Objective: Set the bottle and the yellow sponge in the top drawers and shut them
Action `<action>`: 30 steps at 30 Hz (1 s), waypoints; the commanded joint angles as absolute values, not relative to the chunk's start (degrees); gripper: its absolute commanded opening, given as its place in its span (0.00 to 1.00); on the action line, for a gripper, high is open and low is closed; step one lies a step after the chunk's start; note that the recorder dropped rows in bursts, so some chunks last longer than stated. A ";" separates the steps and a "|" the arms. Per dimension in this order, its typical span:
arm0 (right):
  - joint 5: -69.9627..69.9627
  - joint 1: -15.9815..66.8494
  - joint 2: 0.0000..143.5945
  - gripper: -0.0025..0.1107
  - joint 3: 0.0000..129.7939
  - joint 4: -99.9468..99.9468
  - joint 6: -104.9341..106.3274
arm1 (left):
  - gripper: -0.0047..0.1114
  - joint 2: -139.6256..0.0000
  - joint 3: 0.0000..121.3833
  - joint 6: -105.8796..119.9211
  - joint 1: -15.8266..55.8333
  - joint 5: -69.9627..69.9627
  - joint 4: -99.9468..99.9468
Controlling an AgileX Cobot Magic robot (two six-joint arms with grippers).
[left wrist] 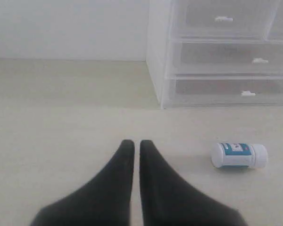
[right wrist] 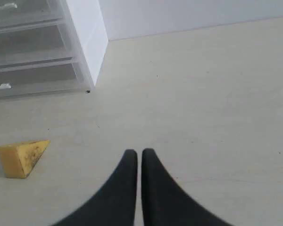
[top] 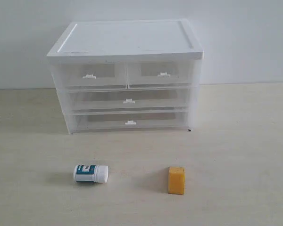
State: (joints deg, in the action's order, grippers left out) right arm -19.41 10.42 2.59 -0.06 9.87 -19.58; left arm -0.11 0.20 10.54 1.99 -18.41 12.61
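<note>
Pale beige counter (top: 245,155) fills the exterior view, backed by a plain white wall (top: 245,37). Toward 12 o'clock on the counter stands a translucent drawer unit (top: 127,37) with a flat white top. Its upper row holds the left top drawer (top: 92,75) and the right top drawer (top: 160,73) side by side, each with a small white clip handle, and both are pushed in flush with the front. Below them sit two full-width drawers (top: 128,100), one above the other, also shut. A tiny dark speck (top: 189,130) lies on the counter just beside the unit's front corner at 3 o'clock. The bottle (top: 90,173) lies on its side on the counter at about 7 o'clock from the unit, well apart from it, with its white cap pointing to 3 o'clock and its teal label facing up. The yellow sponge (top: 176,180) rests on the counter at about 5 o'clock from the unit, at 3 o'clock from the bottle and apart from it. Neither arm shows in the exterior view. Each wrist view shows its own black gripper: the left gripper (left wrist: 137,146) is closed, fingers almost touching, above bare counter near the bottle, and the right gripper (right wrist: 139,155) is likewise closed, above bare counter near the sponge.
</note>
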 commanded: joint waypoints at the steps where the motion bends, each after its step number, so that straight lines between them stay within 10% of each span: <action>1: -19.14 10.30 2.72 0.02 0.00 9.97 -19.33 | 0.07 0.00 0.00 10.26 1.76 -18.04 12.47; 30: -19.06 10.30 2.72 0.02 0.00 9.97 -19.33 | 0.07 0.00 0.00 -3.40 1.76 -16.16 47.83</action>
State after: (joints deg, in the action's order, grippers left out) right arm -19.41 10.42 2.59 -0.06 9.87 -19.58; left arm -0.11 0.20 -3.87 1.99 -17.86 47.51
